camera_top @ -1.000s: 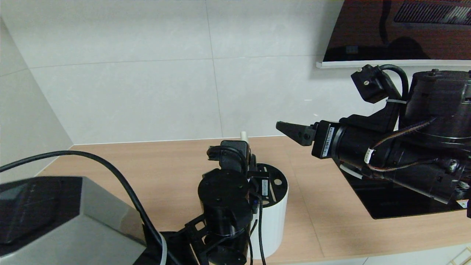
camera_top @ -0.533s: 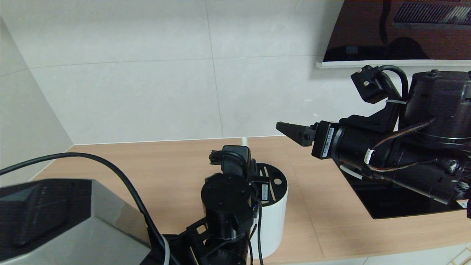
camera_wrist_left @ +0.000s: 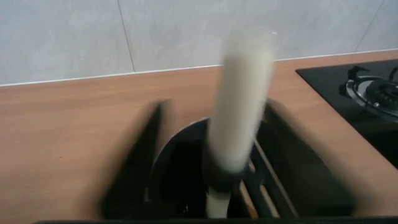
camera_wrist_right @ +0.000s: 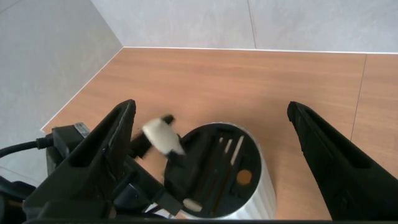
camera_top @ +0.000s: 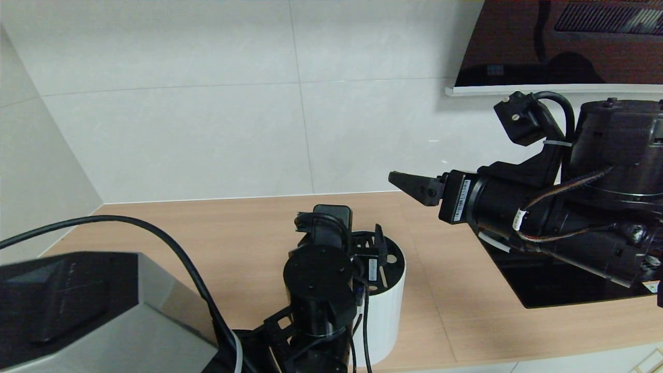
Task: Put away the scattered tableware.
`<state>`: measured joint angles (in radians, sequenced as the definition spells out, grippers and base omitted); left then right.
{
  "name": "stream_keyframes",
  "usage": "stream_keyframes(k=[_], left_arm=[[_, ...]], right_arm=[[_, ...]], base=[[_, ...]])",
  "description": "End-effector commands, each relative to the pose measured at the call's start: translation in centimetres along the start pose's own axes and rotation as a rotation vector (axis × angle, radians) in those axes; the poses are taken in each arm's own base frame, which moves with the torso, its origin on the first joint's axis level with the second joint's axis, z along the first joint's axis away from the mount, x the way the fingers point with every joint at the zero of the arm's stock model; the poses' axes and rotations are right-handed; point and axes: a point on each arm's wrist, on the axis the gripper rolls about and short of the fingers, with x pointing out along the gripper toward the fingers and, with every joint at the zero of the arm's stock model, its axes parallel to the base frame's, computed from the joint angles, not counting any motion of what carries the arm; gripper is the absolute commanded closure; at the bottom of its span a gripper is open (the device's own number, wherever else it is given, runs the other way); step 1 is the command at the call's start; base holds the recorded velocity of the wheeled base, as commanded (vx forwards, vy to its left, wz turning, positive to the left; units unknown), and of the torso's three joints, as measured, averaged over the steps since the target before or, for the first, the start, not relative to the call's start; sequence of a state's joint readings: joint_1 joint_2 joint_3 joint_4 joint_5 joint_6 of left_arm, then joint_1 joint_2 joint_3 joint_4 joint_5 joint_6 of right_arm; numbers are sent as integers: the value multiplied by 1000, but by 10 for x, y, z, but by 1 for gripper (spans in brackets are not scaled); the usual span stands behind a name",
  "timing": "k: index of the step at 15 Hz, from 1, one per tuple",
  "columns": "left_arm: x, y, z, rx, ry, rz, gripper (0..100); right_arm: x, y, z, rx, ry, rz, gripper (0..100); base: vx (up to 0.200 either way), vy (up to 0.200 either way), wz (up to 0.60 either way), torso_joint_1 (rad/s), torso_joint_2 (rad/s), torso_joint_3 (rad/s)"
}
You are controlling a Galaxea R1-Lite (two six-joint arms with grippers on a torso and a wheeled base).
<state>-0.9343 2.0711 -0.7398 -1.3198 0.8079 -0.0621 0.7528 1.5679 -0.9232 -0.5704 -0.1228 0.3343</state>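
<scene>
Cream-coloured utensil handle (camera_wrist_left: 241,93), a smooth, round rod, stood upright between the left gripper's (camera_wrist_left: 211,146) jaws. The jaws were spread, with a gap showing on either side of the handle. Its lower end dipped into the dark mouth of the utensil holder (camera_top: 386,305) right beneath. The handle was smeared in the left wrist view, so any finer surface detail could not be told.

The holder was a white cylinder with fine vertical ribbing and a flat black top cut into long slots and one round hole. Those slots were empty (camera_wrist_right: 236,152), and showed pale and brown. It stood at about 6 o'clock on the countertop (camera_top: 207,233), a matt, light wood-grain surface.

At 2 o'clock from the holder, well above the counter, the right gripper (camera_top: 409,184) hung with its black wedge-shaped jaws parted wide and nothing between them.

A glossy black glass cooktop (camera_top: 544,285) sat flush in the counter at 3 o'clock, with a metal burner (camera_wrist_left: 370,87) on it. Behind it rose a wall (camera_top: 207,103) of large, pale grey, faintly sheened tiles. A dark, mirror-like range hood (camera_top: 518,41) with a white lower edge was at 1 o'clock.
</scene>
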Motion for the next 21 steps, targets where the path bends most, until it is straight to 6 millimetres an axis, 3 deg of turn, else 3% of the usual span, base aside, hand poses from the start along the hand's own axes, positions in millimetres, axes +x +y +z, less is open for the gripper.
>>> stream_keyframes(k=[1,6,10,14,18,19,21], left_arm=[[0,0,0,0,1,1,0],[-1,1,4,-8,-7,0,0],[-10,24,46,-52,-83,9,0],[-44,63,102,-101,-158,-53,0],[-78,114,127,-105,-191,-75,0],[-98,137,134,-101,-202,-90,0],[-120,164,137,-109,-199,-64,0]], right_arm=[[0,0,0,0,0,1,0],[0,0,-1,0,1,0,0],[-5,-2,-2,-6,-1,-6,0],[-17,-10,-1,-43,-8,-37,0],[-31,-28,-3,-53,-14,-96,0],[-48,-31,-6,-52,-22,-100,0],[-73,-46,-6,-45,-57,-185,0]], base=[[0,0,0,0,0,0],[0,0,0,0,0,0],[0,0,0,0,0,0],[0,0,0,0,0,0],[0,0,0,0,0,0],[0,0,0,0,0,0],[0,0,0,0,0,0]])
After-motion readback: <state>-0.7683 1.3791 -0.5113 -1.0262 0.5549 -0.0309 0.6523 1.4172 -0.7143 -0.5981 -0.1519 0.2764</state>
